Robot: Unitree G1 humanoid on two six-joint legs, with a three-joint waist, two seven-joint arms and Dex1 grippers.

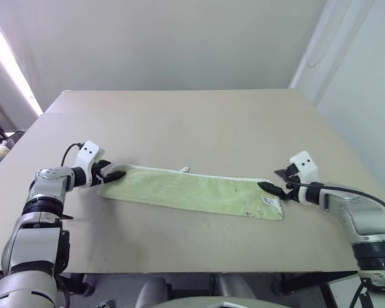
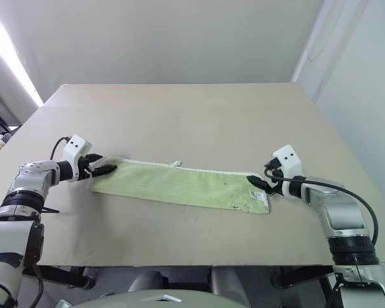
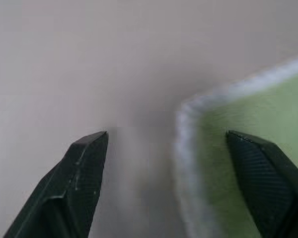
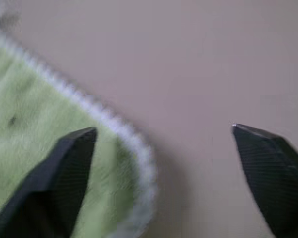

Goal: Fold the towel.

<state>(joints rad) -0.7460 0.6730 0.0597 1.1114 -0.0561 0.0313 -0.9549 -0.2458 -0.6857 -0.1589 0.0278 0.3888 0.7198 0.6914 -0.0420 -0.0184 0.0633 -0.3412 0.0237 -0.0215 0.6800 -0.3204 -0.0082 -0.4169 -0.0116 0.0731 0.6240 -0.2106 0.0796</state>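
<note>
1. The towel (image 1: 192, 192) lies flat on the worktop (image 1: 199, 122) as a long narrow strip, running from my left to my right and slanting slightly nearer to me at the right end. It looks already doubled lengthwise, which would explain why it is so slim.
2. Its white stitched edge and small loop (image 1: 185, 170) face the far side; a small white label sits at the near right corner.
3. My left gripper (image 1: 115, 174) is at the strip's left end, jaws spread wide and holding nothing, one finger over the cloth and one over bare worktop, so the corner lies between them.
4. My right gripper (image 1: 273, 188) mirrors that at the right end, jaws wide and empty, straddling the edge.
5. I judge both have just let go of the ends after the lengthwise fold.
</note>
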